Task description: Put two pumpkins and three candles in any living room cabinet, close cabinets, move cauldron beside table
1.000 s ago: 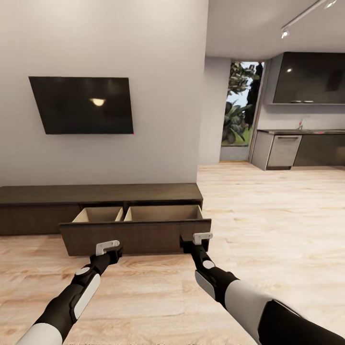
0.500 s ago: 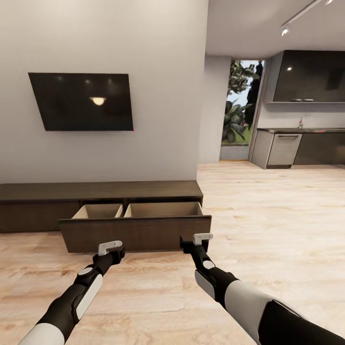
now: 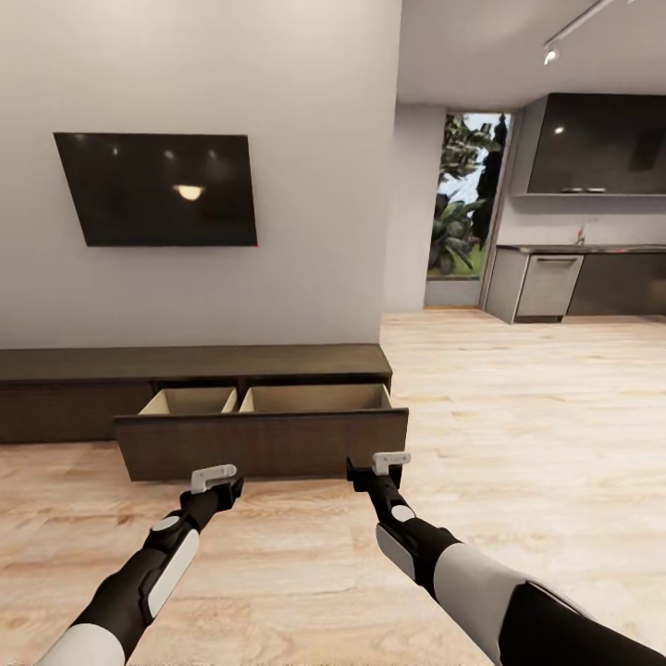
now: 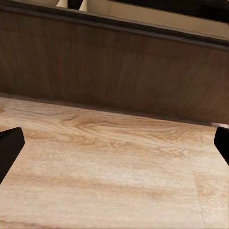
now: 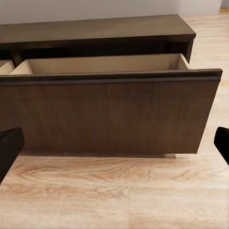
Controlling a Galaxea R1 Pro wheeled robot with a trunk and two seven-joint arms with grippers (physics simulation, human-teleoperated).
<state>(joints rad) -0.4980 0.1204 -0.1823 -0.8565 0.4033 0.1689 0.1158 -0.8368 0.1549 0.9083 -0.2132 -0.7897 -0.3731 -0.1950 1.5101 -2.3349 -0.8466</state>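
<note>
just ahead of both end effectors, cabinet (image 3: 262, 442)

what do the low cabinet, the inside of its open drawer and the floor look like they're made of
The cabinet looks like dark brown wood or veneer with a matte finish: faint grain runs across its drawer front. The drawer interior looks like pale, unfinished-looking wood or plywood, plain and light. The floor appears to be light wood planks or laminate, with visible grain and seams. As a render, real materials stay uncertain.
</note>
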